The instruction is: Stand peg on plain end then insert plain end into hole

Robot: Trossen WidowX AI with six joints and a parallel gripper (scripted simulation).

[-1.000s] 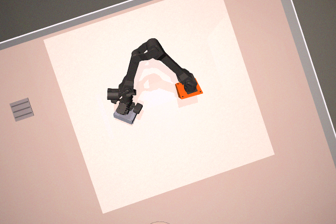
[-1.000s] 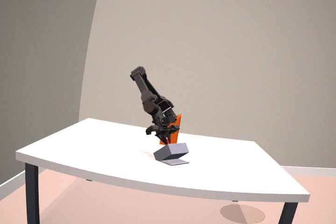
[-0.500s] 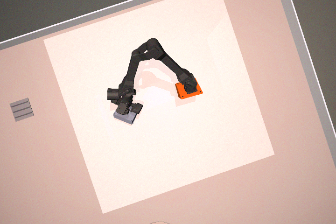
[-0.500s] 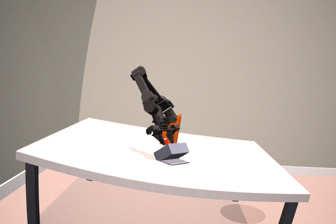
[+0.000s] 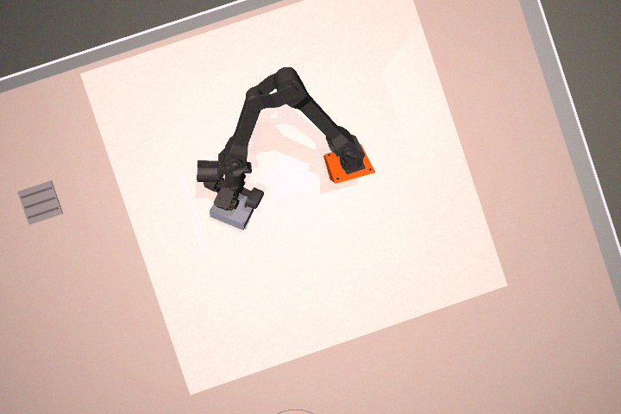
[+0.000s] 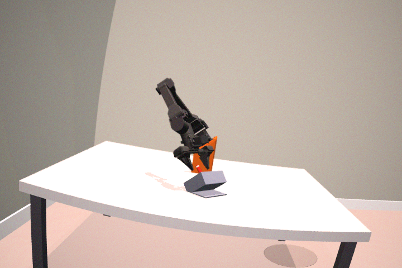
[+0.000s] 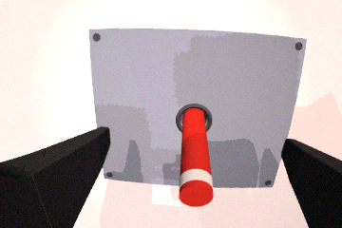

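Note:
The red peg [image 7: 195, 154] [image 6: 199, 169] stands in the hole of the grey sloped panel [image 7: 138, 68] [image 6: 214, 177] [image 5: 233, 216], its white-banded end outward. The dark ring [image 7: 209, 120] of the hole shows around the peg in the wrist view; the peg's plain end is hidden inside. How deep it sits cannot be read. My gripper [image 7: 198, 142] [image 6: 200, 170] is wide open, with one finger on each side of the peg and clear gaps to both. In the top view the arm hides the peg and the fingertips.
The arm's orange base plate [image 5: 339, 173] [image 6: 198, 164] stands behind the panel as seen in the exterior view. The white table [image 5: 362, 254] [image 6: 100, 177] carries both. A grey slotted block [image 5: 40, 202] shows beyond the table's left edge in the top view.

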